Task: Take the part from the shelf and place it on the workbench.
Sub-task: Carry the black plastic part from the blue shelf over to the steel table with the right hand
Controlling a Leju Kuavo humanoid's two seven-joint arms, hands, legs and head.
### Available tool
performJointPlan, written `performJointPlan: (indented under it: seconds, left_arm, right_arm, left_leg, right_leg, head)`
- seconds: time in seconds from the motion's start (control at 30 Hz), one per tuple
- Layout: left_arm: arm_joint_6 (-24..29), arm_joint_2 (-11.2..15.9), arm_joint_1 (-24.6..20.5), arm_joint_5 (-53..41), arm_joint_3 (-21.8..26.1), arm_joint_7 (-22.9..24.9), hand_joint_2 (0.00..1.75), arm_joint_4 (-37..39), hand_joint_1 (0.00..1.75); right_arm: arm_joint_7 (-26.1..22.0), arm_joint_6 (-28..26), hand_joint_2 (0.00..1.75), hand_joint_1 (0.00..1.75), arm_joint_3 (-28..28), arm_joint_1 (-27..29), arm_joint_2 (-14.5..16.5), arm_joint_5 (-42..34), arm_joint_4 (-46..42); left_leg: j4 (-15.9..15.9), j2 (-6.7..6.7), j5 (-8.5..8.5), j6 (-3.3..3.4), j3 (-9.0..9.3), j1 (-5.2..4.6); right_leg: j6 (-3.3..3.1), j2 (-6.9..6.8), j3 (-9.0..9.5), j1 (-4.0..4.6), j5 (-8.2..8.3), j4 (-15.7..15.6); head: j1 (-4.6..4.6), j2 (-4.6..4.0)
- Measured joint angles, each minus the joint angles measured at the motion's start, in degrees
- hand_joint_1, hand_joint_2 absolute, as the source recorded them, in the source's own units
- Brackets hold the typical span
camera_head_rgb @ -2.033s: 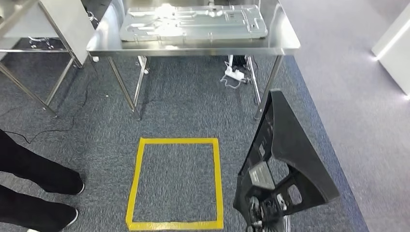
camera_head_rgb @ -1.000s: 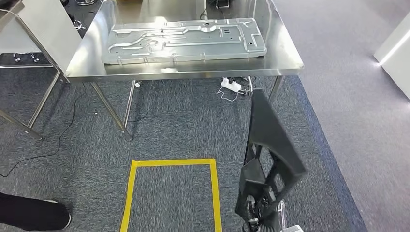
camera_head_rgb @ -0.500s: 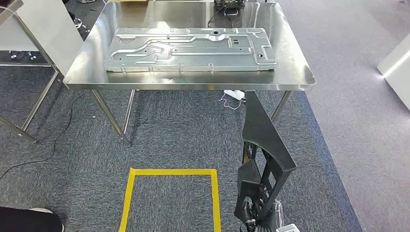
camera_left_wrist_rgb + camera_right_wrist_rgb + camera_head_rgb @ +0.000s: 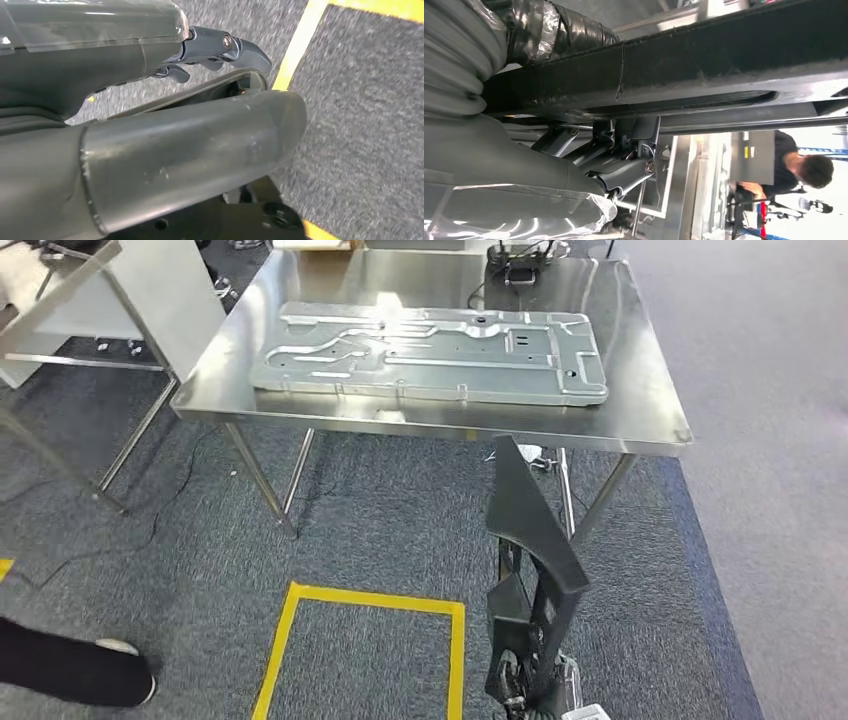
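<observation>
Your right hand (image 4: 589, 165) grips the black part (image 4: 530, 530) from below, its fingers (image 4: 624, 135) curled against the part's edge. The part stands upright over the carpet, its top just short of the steel worktop (image 4: 650, 390), which carries a stamped metal panel (image 4: 430, 352). Your left hand (image 4: 150, 100) hangs over the yellow floor tape (image 4: 297, 42), fingers (image 4: 235, 45) curled in, holding nothing.
</observation>
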Motion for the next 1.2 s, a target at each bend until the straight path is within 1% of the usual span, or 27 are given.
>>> performJointPlan:
  seconds: [0.03, 0.07, 0.13, 0.17, 0.2, 0.27, 0.33, 0.37, 0.43, 0.5, 0.53, 0.57, 0.63, 0.67, 0.7, 0.73, 0.83, 0.87, 0.9, 0.93, 1.0, 1.03, 1.07, 1.1, 1.13, 1.17, 1.2]
  left_arm:
    - [-0.1, 0.0, 0.0, 0.0, 0.1, 0.1, 0.0, 0.0, 0.0]
    - [-0.2, 0.1, 0.1, -0.1, 0.2, 0.2, 0.0, 0.0, 0.0]
    - [-0.3, 0.2, 0.2, -0.1, 0.4, 0.2, 0.0, 0.0, 0.0]
    - [-0.4, 0.3, 0.3, -0.2, 0.5, 0.2, 0.0, 0.0, 0.0]
    - [-0.5, 0.4, 0.3, -0.3, 0.5, 0.3, 0.0, 0.0, 0.0]
    - [-0.7, 0.6, 0.2, -0.7, 0.5, 0.4, 0.0, -0.1, 0.0]
    - [-0.8, 0.6, 0.3, -1.4, 0.5, 0.6, 0.0, -0.1, 0.0]
    - [-0.8, 0.6, 0.4, -1.9, 0.5, 0.8, 0.0, -0.1, 0.0]
    - [-0.9, 0.6, 0.4, -3.2, 0.5, 1.1, 0.0, -0.1, 0.0]
    - [-1.1, 0.6, 0.2, -4.4, 0.3, 1.4, 0.0, 0.0, 0.0]
    - [-1.2, 0.7, 0.1, -5.0, 0.2, 1.4, 0.0, 0.0, 0.0]
    - [-1.3, 0.7, 0.1, -5.5, 0.0, 1.4, 0.0, 0.1, 0.0]
    - [-1.4, 0.9, 0.1, -6.4, -0.6, 1.5, 0.0, 0.3, 0.0]
    - [-1.4, 1.0, 0.0, -6.7, -0.9, 1.5, 0.0, 0.3, 0.0]
    - [-1.4, 1.1, -0.2, -6.9, -1.1, 1.6, 0.0, 0.4, 0.0]
    - [-1.4, 1.3, -0.4, -7.1, -1.3, 1.7, 0.0, 0.5, 0.0]
    - [-1.4, 1.6, -0.7, -7.3, -1.8, 2.0, 0.0, 0.7, 0.0]
    - [-1.4, 1.7, -0.8, -7.3, -1.9, 2.1, 0.0, 0.7, 0.0]
    - [-1.4, 1.8, -0.9, -7.4, -2.1, 2.1, 0.0, 0.8, 0.0]
    - [-1.4, 1.9, -1.0, -7.4, -2.2, 2.2, 0.0, 0.8, 0.0]
    - [-1.4, 2.0, -1.1, -7.6, -2.4, 2.3, 0.0, 0.9, 0.0]
    - [-1.4, 2.1, -1.0, -7.6, -2.4, 2.3, 0.0, 1.0, 0.0]
    - [-1.5, 2.1, -0.8, -7.7, -2.5, 2.3, 0.0, 1.1, 0.0]
    - [-1.5, 2.1, -0.7, -7.8, -2.5, 2.4, 0.0, 1.1, 0.0]
    - [-1.6, 2.1, -0.5, -7.8, -2.5, 2.4, 0.0, 1.2, 0.0]
    - [-1.6, 2.3, -0.4, -7.8, -2.5, 2.3, 0.0, 1.2, 0.0]
    - [-1.7, 2.5, -0.4, -7.9, -2.5, 2.4, 0.0, 1.2, 0.0]
  right_arm:
    - [0.3, -1.2, 1.75, 1.75, 0.1, 0.0, -0.1, 1.0, 0.0]
    - [0.7, -2.3, 1.75, 1.75, 0.1, 0.0, -0.1, 2.1, -0.1]
    - [1.5, -4.5, 1.75, 1.75, 0.3, -0.1, -0.3, 4.4, -0.6]
    - [2.0, -5.6, 1.75, 1.75, 0.3, -0.1, -0.3, 5.8, -1.0]
    - [2.7, -6.9, 1.75, 1.75, 0.4, -0.1, -0.4, 7.4, -1.4]
    - [4.7, -10.6, 1.75, 1.75, 0.5, -0.3, -0.5, 13.0, -2.1]
    - [7.9, -15.8, 1.75, 1.75, 0.0, -0.9, -0.5, 24.3, -2.6]
    - [9.6, -18.3, 1.75, 1.75, -0.9, -1.5, -0.2, 32.5, -2.7]
    - [12.9, -21.5, 1.75, 1.75, -4.5, -3.7, 0.7, 49.8, -2.7]
    - [16.6, -22.3, 1.75, 1.75, -8.8, -6.3, 1.4, 61.6, -2.1]
    - [18.9, -22.3, 1.75, 1.75, -10.7, -7.7, 1.1, 64.6, -1.4]
    - [21.7, -22.3, 1.75, 1.75, -12.3, -9.2, 0.6, 66.8, -0.3]
    - [27.5, -22.2, 1.75, 1.75, -14.6, -12.7, -1.6, 69.5, 2.7]
    - [29.7, -22.1, 1.75, 1.75, -15.3, -14.4, -3.1, 70.4, 4.4]
    - [31.3, -22.1, 1.75, 1.75, -15.8, -15.8, -4.4, 71.0, 5.9]
    - [32.5, -22.0, 1.75, 1.75, -16.1, -16.9, -5.7, 71.4, 7.2]
    - [34.1, -21.4, 1.75, 1.75, -16.6, -19.2, -8.4, 72.0, 9.9]
    - [34.5, -21.1, 1.75, 1.75, -16.6, -19.8, -9.1, 72.3, 10.5]
    - [34.7, -20.9, 1.75, 1.75, -16.6, -20.5, -9.6, 72.5, 10.9]
    - [34.9, -20.8, 1.75, 1.75, -16.6, -21.2, -10.0, 72.6, 11.4]
    - [35.2, -20.4, 1.75, 1.75, -16.6, -22.2, -10.6, 72.9, 12.3]
    - [35.4, -20.2, 1.75, 1.75, -16.5, -22.4, -10.9, 73.0, 12.7]
    - [35.5, -20.0, 1.75, 1.75, -16.4, -22.6, -11.2, 73.0, 13.1]
    - [35.6, -19.9, 1.75, 1.75, -16.2, -22.8, -11.4, 73.0, 13.5]
    - [35.6, -19.6, 1.75, 1.75, -16.0, -23.1, -11.7, 73.1, 13.8]
    - [35.7, -19.3, 1.75, 1.75, -15.8, -23.6, -12.0, 73.2, 14.2]
    - [35.8, -19.0, 1.75, 1.75, -15.5, -24.2, -12.3, 73.3, 14.6]
  left_leg:
    - [1.2, 0.15, 0.17, -0.03, -0.74, 0.0]
    - [0.2, 0.24, 1.5, 0.05, -0.28, -0.01]
    - [-7.1, 0.42, 5.63, 0.66, 3.28, -0.18]
    - [-10.7, 0.53, 6.99, 1.09, 5.04, -0.37]
    - [-13.1, 0.63, 7.62, 1.48, 6.22, -0.62]
    - [-14.5, 0.67, 7.31, 2.15, 6.7, -0.97]
    - [-15.1, 0.56, 7.21, 2.71, 7.47, -0.83]
    - [-15.4, 0.56, 7.23, 2.92, 8.0, -0.69]
    - [-15.7, 0.61, 7.16, 3.2, 8.64, -0.54]
    - [-15.7, 0.57, 6.88, 3.29, 8.81, -0.5]
    - [-15.7, 0.48, 6.65, 3.22, 9.02, -0.46]
    - [-15.7, 0.36, 6.36, 3.09, 9.4, -0.38]
    - [-15.7, 0.24, 5.59, 2.63, 10.43, -0.15]
    - [-15.7, 0.26, 5.24, 2.36, 10.94, -0.08]
    - [-15.8, 0.28, 4.94, 2.06, 11.21, -0.06]
    - [-15.9, 0.3, 4.66, 1.7, 11.28, -0.07]
    - [-15.1, 0.36, 4.59, 0.61, 11.78, -0.1]
    - [-13.4, 0.4, 4.7, 0.42, 11.36, -0.08]
    - [-10.9, 0.44, 4.49, 0.34, 10.0, -0.04]
    - [-7.3, 0.48, 3.84, 0.31, 7.71, -0.02]
    - [-0.4, 0.5, 1.22, 0.33, 2.25, -0.11]
    - [1.3, 0.5, -0.04, 0.41, 0.15, -0.18]
    - [1.2, 0.5, -0.53, 0.62, -1.1, -0.33]
    - [-0.5, 0.49, 0.19, 1.01, -1.61, -0.52]
    - [-3.7, 0.49, 2.58, 1.7, -1.54, -0.86]
    - [-7.0, 0.35, 6.34, 2.58, -1.33, -1.35]
    - [-9.6, 0.23, 9.44, 3.3, -1.07, -1.78]
  right_leg:
    - [-0.05, -0.32, 0.1, 0.17, -0.14, 0.0]
    - [-0.03, -0.51, 0.29, 0.3, -0.31, 0.0]
    - [0.14, -0.7, 0.86, 0.46, -0.8, 0.1]
    - [0.36, -0.81, 1.02, 0.63, -1.1, 0.2]
    - [0.65, -0.83, 1.07, 0.63, -1.35, 0.2]
    - [1.41, -0.88, 1.19, 0.59, -1.23, 0.7]
    - [2.02, -0.81, 1.32, 0.4, -1.18, 1.6]
    - [2.29, -0.73, 0.91, 0.34, -1.8, 2.7]
    - [2.9, -0.6, -1.78, 0.07, -4.67, 7.7]
    - [3.47, -0.58, -6.19, -0.29, -7.34, 14.4]
    - [3.7, -0.58, -7.69, -0.49, -7.23, 15.9]
    - [3.9, -0.59, -8.18, -0.67, -5.77, 15.4]
    - [4.04, -0.58, -6.43, -0.93, -0.49, 9.0]
    - [3.96, -0.57, -5.43, -0.86, 1.25, 5.6]
    - [3.7, -0.6, -4.73, -0.7, 1.99, 3.2]
    - [3.32, -0.61, -4.44, -0.49, 2.06, 2.1]
    - [1.72, -0.5, -3.49, -0.29, 1.61, 1.3]
    - [1.21, -0.45, -2.79, -0.36, 1.35, 1.0]
    - [0.79, -0.45, -2.07, -0.39, 1.1, 0.8]
    - [0.47, -0.48, -1.48, -0.37, 0.71, 0.6]
    - [0.1, -0.48, -0.43, -0.15, -0.3, 0.6]
    - [0.01, -0.45, 0.25, 0.01, -0.92, 0.6]
    - [-0.04, -0.4, 1.1, 0.19, -1.61, 0.6]
    - [-0.07, -0.35, 2.06, 0.4, -2.35, 0.5]
    - [-0.08, -0.33, 3.07, 0.6, -3.16, 0.5]
    - [-0.04, -0.29, 4.01, 0.77, -3.98, 0.5]
    - [0.18, -0.18, 4.79, 0.9, -4.76, 0.4]
  head:
    - [0.0, 0.0]
    - [-0.01, 0.01]
    - [0.0, 0.01]
    - [0.01, 0.01]
    - [0.01, 0.01]
    - [0.01, 0.01]
    - [0.01, -0.01]
    - [0.01, -0.01]
    - [0.02, -0.01]
    - [0.02, -0.01]
    - [0.02, 0.0]
    - [0.03, 0.0]
    - [0.03, -0.01]
    - [0.03, 0.0]
    - [0.05, 0.01]
    - [0.09, 0.01]
    - [0.12, 0.01]
    - [0.11, 0.01]
    - [0.1, 0.01]
    - [0.09, 0.01]
    - [0.07, 0.01]
    - [0.08, 0.01]
    - [0.07, 0.01]
    - [0.07, 0.0]
    - [0.06, 0.0]
    - [0.09, 0.0]
    - [0.09, 0.0]
